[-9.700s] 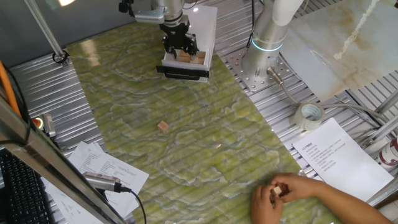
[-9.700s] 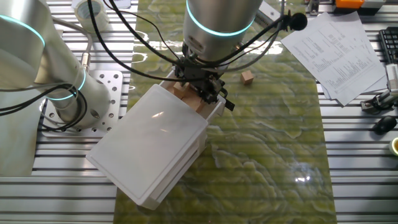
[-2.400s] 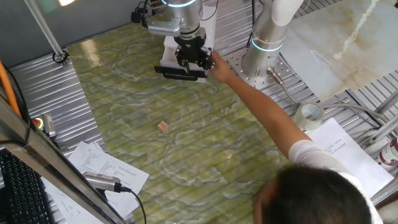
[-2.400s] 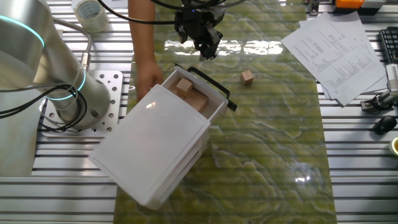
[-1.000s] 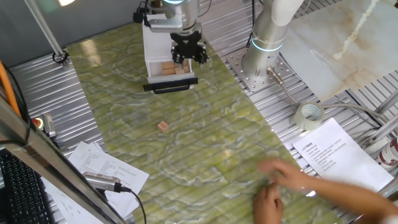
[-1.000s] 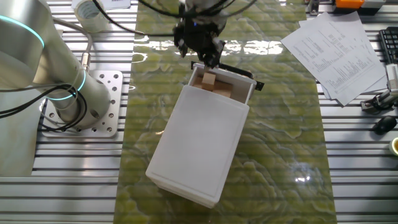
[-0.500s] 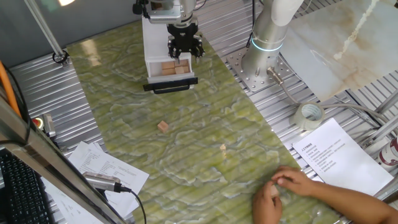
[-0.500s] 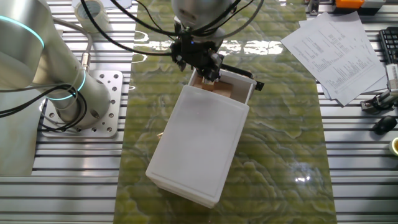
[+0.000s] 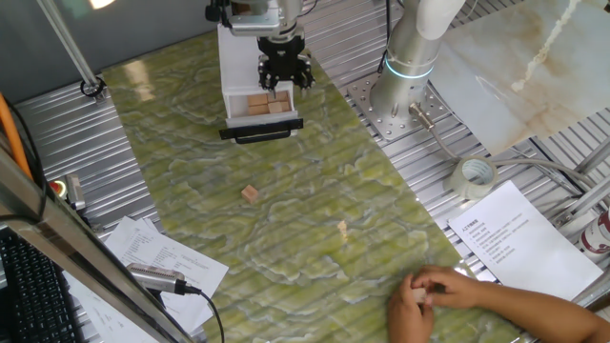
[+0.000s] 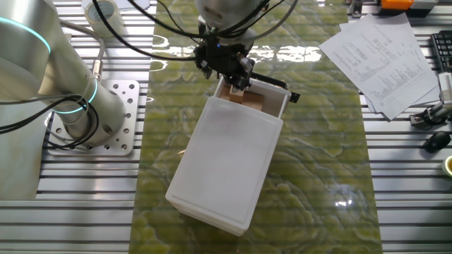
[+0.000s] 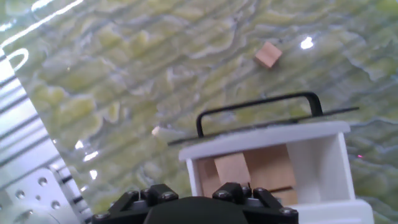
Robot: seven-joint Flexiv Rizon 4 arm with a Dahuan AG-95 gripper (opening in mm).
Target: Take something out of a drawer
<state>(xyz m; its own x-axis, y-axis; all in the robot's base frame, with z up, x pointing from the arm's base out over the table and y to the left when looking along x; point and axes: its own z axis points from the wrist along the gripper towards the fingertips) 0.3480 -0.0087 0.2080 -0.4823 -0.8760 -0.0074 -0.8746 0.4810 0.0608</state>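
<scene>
The drawer (image 9: 259,112) stands pulled out of the white box (image 9: 240,52), its black bar handle (image 9: 262,131) facing the mat. Light-tan wooden blocks (image 9: 257,102) lie inside it. My gripper (image 9: 283,78) hangs just above the drawer's right side, its fingers spread and empty. In the other fixed view the gripper (image 10: 232,69) covers only a corner of the drawer (image 10: 263,103) beside the box (image 10: 226,162). The hand view shows several blocks (image 11: 233,168) in the drawer (image 11: 326,162) behind the handle (image 11: 261,107); only the gripper's (image 11: 189,199) finger bases show.
A loose wooden block (image 9: 250,193) lies on the green mat, and shows in the hand view as the block (image 11: 268,55) beyond the handle. A small pale bit (image 9: 341,226) lies mid-mat. A person's hand (image 9: 443,291) rests at the near edge. Papers (image 9: 519,238) and a tape roll (image 9: 475,176) lie to the right.
A person's hand turned the box to a new angle and withdrew. Over the last second my gripper rose a little over the open drawer; in the last half second it barely moved.
</scene>
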